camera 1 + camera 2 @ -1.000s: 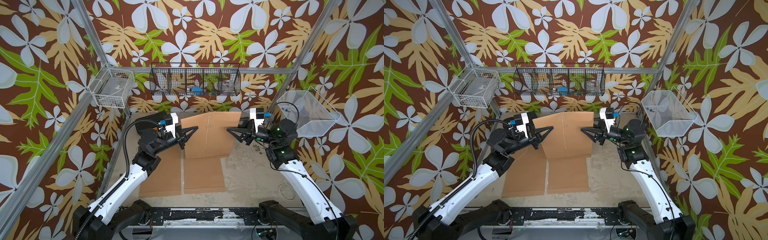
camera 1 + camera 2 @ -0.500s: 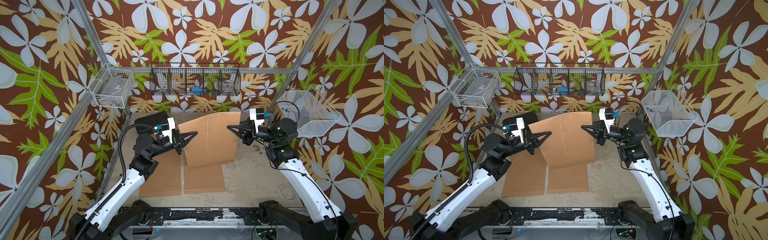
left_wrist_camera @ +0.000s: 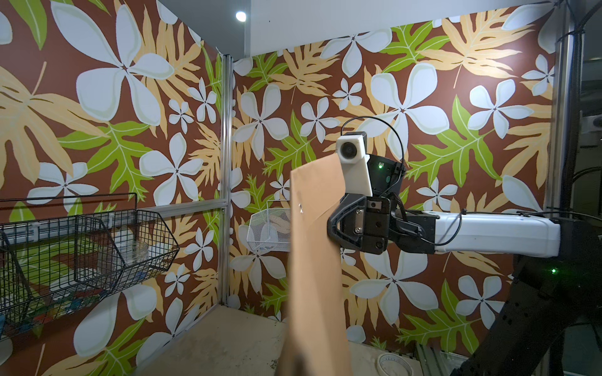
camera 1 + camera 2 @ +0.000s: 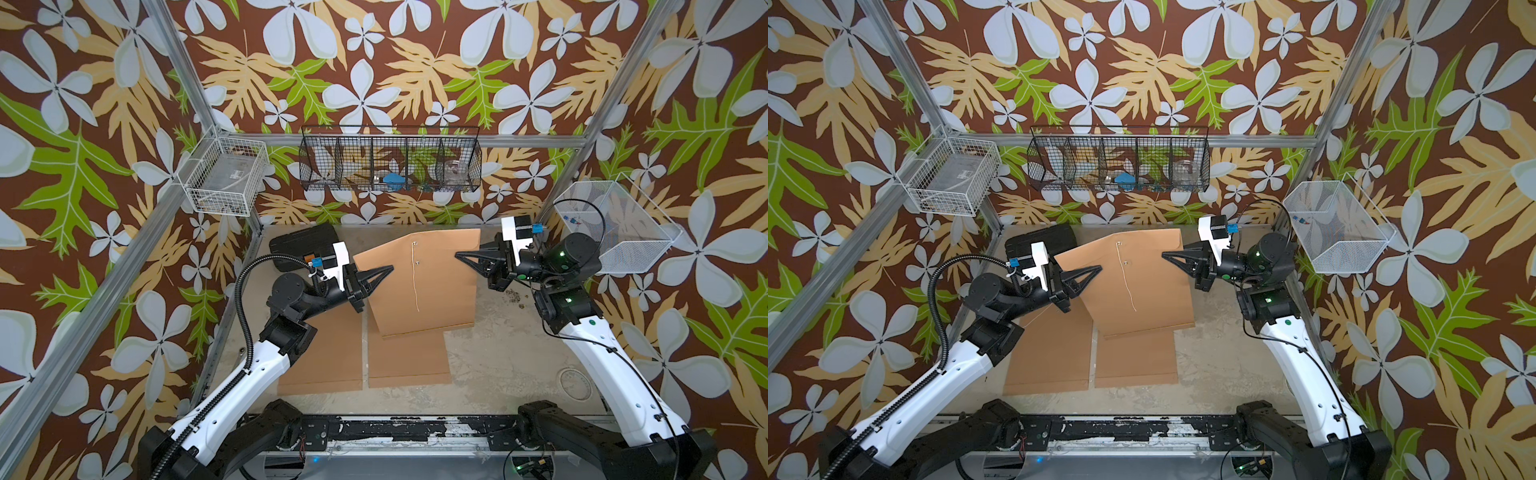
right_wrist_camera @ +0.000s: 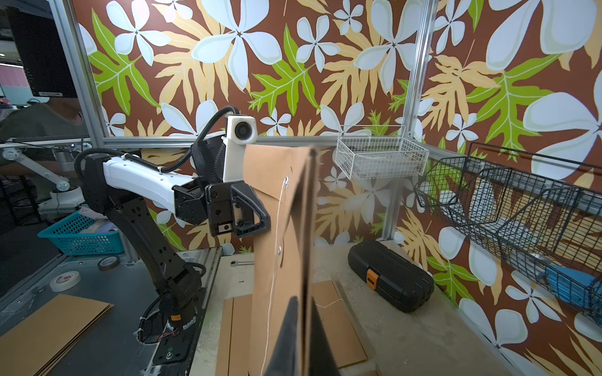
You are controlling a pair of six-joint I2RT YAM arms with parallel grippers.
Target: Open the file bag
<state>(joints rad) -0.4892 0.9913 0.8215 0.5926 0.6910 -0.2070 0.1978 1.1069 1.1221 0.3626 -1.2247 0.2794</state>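
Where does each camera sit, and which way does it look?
Top views: overhead, looking down; both arms, left gripper and right gripper shut on the file bag.
Left wrist: on the left arm, facing the right arm across the bag.
Right wrist: on the right arm, facing the left arm; own fingers show.
Shared: all four see the bag.

File bag [image 4: 436,299] thrice, wire basket [image 4: 390,160] thrice, pincer [image 4: 388,270] twice, black case [image 4: 299,245] once.

Walls [image 4: 374,62] papered in a brown floral print were noted, framed by aluminium posts [image 4: 180,62]. Wire baskets [image 4: 353,166] were mounted on them. A worn, stained grey floor [image 4: 498,353] was recorded.
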